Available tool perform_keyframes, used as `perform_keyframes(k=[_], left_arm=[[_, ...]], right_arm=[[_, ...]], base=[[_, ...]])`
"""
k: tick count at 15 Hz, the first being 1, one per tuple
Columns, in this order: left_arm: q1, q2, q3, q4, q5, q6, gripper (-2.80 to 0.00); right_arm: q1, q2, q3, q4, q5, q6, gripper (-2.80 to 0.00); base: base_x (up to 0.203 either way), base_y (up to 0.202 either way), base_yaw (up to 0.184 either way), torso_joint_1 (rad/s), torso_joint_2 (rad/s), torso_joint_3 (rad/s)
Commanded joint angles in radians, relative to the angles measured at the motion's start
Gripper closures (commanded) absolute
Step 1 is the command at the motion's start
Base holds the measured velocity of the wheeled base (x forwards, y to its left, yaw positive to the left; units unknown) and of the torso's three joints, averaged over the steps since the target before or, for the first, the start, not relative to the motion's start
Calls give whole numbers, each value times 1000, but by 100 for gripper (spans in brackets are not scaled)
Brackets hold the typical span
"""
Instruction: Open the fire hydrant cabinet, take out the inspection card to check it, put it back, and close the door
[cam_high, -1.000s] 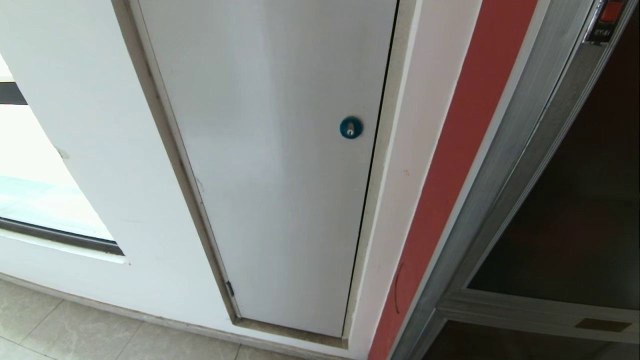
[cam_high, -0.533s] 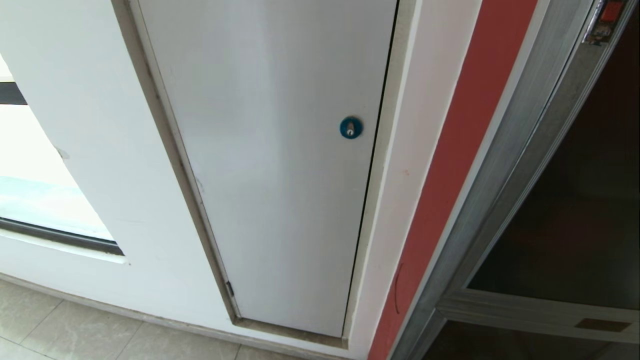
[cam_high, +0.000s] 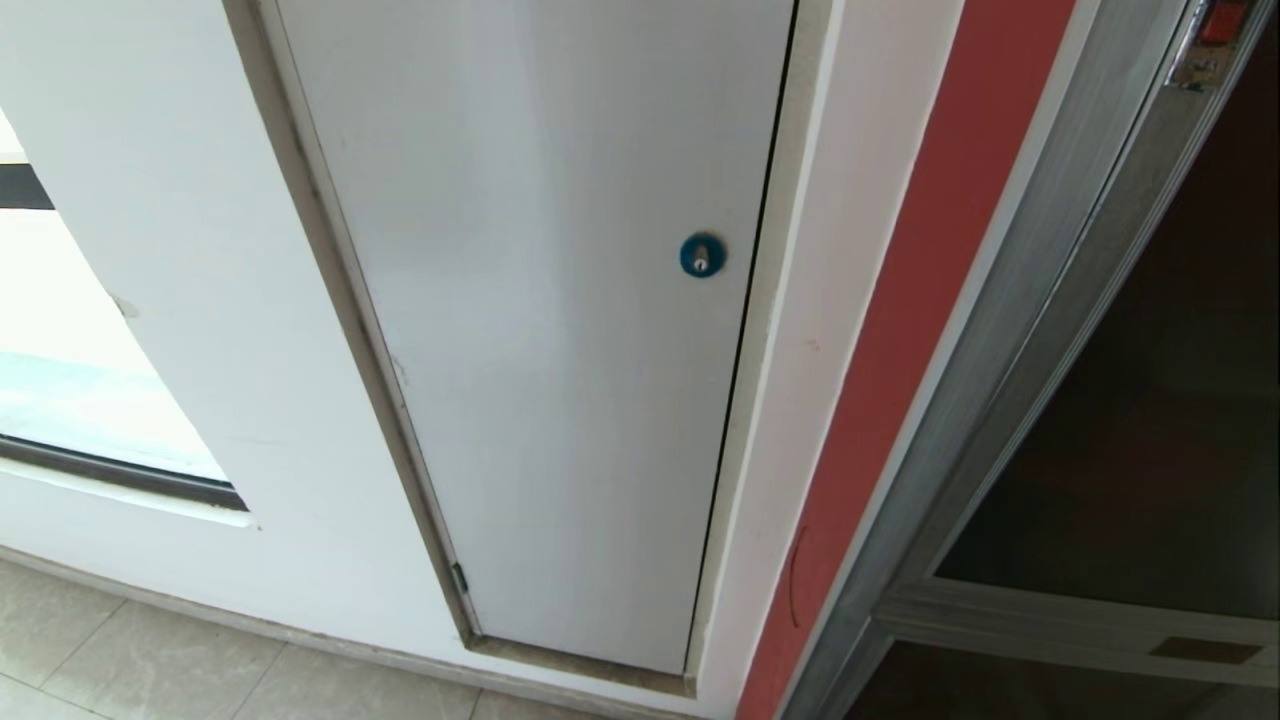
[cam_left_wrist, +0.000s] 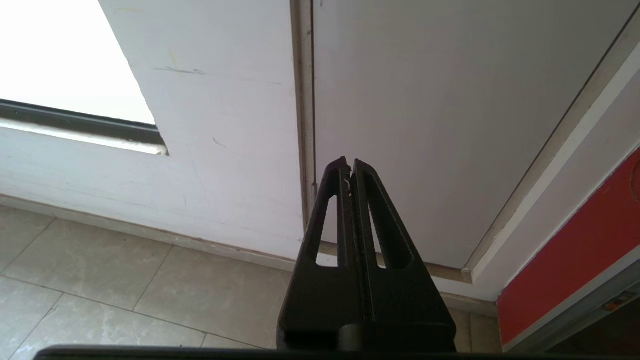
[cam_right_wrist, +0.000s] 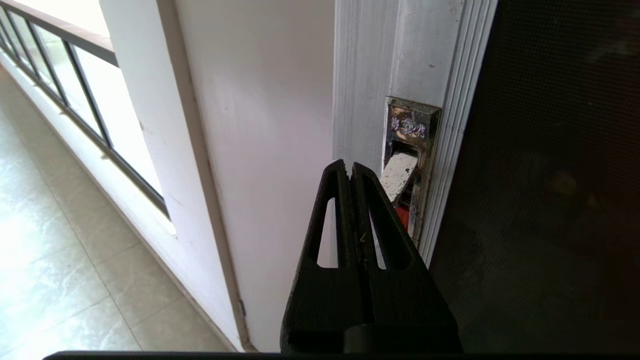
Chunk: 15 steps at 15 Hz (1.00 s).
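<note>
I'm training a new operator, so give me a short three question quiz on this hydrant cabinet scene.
1. True or false: the right gripper is shut.
2. Which is nearest its tips: A, the round blue lock on the white panel; B, the recessed latch in the silver aluminium door frame?
3. Fill in: the large dark tinted glass door is ____ .

Key: 1 true. 2 B. 3 closed.

White panel (cam_high: 560, 330) with blue lock (cam_high: 702, 255); red wall strip (cam_high: 900, 330); silver-framed, seemingly dark tinted door (cam_high: 1130, 430).
</note>
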<state>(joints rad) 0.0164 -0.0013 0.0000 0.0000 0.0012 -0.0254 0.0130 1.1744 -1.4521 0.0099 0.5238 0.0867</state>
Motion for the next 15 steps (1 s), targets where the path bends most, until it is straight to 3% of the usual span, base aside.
perform_keyframes(k=[1,15], left_arm=[[0,1,0,0,0,-1,0],[0,1,0,0,0,-1,0]], right_arm=[[1,39,-20,1,0,1,0],[-2,96,-28,-7,-33,-4,0]], base=[[0,0,0,0,0,0],[0,0,0,0,0,0]])
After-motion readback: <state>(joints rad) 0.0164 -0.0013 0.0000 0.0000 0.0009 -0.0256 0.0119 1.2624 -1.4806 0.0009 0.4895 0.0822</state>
